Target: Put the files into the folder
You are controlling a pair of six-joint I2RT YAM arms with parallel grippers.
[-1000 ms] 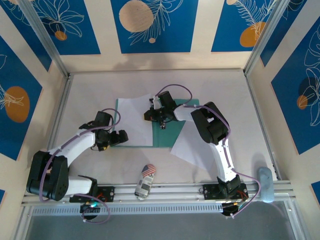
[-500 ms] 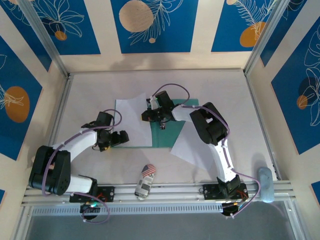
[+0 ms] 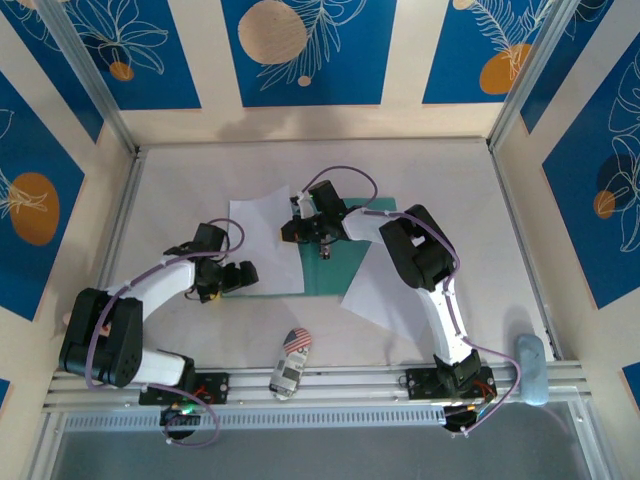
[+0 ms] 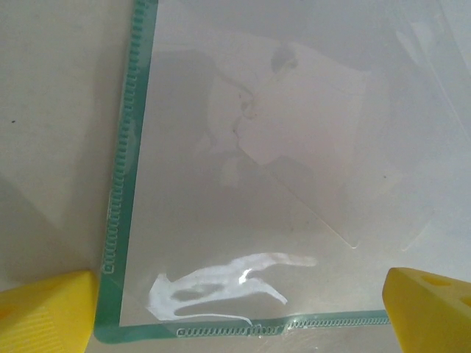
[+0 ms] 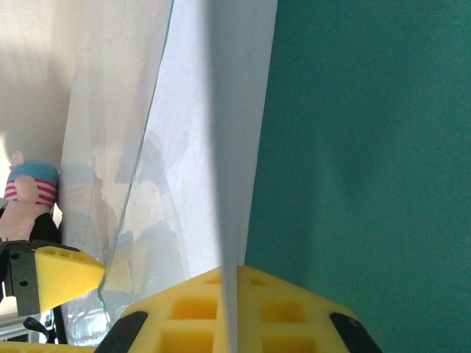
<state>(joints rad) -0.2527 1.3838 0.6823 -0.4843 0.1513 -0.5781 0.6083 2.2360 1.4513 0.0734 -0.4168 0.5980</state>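
Note:
The green folder [image 3: 345, 262] lies flat mid-table. One white file [image 3: 262, 240] covers its left part. My right gripper [image 3: 322, 232] is shut on that sheet's right edge; in the right wrist view the yellow fingers [image 5: 184, 316] pinch the paper [image 5: 221, 147] beside the green leaf [image 5: 368, 147]. The other file [image 3: 385, 290] lies at the folder's lower right, partly under my right arm. My left gripper [image 3: 237, 277] stands open at the folder's lower left corner. In the left wrist view its fingertips [image 4: 44, 309] straddle the green-edged corner [image 4: 125, 184], touching nothing.
A toy car [image 3: 291, 358] with a striped roof sits near the front rail, and a plush toy with a blue cap appears in the right wrist view. A grey-blue object [image 3: 530, 365] rests at the right end of the rail. Walls close in the table's sides and back.
My right gripper has drawn the held sheet a little to the left over the folder. The left gripper has barely moved and stays open.

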